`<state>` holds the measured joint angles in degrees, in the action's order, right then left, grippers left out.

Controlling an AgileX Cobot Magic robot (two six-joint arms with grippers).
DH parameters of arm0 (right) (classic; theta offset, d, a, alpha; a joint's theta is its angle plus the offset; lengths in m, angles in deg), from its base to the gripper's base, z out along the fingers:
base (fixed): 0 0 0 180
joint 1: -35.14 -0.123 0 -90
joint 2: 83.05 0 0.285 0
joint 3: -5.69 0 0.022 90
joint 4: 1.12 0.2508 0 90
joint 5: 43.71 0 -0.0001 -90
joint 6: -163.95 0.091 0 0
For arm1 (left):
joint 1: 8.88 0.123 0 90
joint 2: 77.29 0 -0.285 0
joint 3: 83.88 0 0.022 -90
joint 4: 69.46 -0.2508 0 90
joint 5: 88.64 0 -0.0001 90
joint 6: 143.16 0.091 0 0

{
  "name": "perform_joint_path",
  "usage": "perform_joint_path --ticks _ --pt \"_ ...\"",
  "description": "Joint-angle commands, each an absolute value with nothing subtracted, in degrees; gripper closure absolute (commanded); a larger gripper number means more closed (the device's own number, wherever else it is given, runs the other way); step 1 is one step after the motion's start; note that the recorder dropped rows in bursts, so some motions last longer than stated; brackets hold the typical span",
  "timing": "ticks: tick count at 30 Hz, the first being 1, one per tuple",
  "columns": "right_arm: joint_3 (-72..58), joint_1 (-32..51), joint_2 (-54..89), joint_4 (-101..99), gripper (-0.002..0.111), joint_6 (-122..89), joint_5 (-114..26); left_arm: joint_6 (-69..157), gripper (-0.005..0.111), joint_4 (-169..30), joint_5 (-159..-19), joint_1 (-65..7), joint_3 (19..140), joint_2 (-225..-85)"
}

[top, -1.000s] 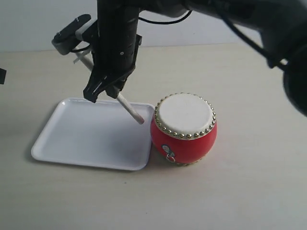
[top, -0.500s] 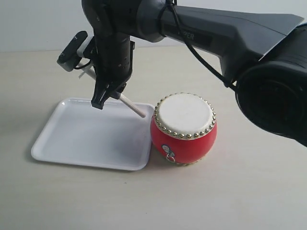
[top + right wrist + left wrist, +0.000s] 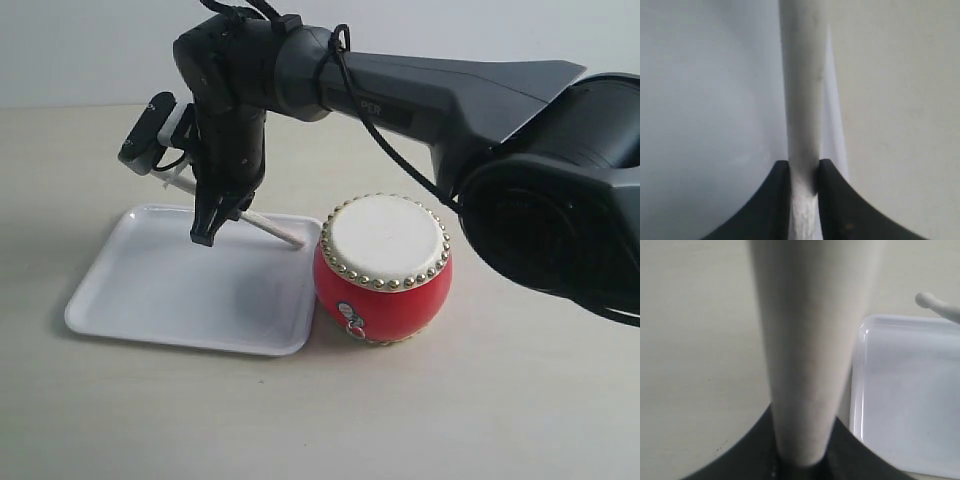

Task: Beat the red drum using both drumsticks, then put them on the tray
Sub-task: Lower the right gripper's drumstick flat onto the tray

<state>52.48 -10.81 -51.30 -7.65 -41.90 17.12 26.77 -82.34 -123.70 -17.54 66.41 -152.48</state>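
Drum: the red drum (image 3: 385, 285) stood upright on the bench (image 3: 500, 400), just right of the tray (image 3: 150, 300).
Right tool: the right tool (image 3: 804, 175), reaching across over the tray's far edge, pinched the right drumstick (image 3: 275, 231).
Right drumstick: slanted, tip low at the tray's far right corner, near the drum; contact unclear.
Left tool: the left tool (image 3: 800, 462) gripped the left drumstick (image 3: 810, 365).
Left drumstick: over the bench, beside a tray edge.
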Motion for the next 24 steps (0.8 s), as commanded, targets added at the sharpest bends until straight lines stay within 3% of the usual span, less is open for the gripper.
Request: perform_joint_path --ticks 1,24 --pt "52.8 -10.9 -51.6 -7.2 0.108 -43.0 14.0 26.2 0.107 -82.2 -122.7 -17.4 66.1 -152.4" --pt "52.8 -10.9 -54.8 -4.5 0.108 -45.4 20.0 36.8 0.107 -73.4 -120.6 -17.4 65.5 -152.6"
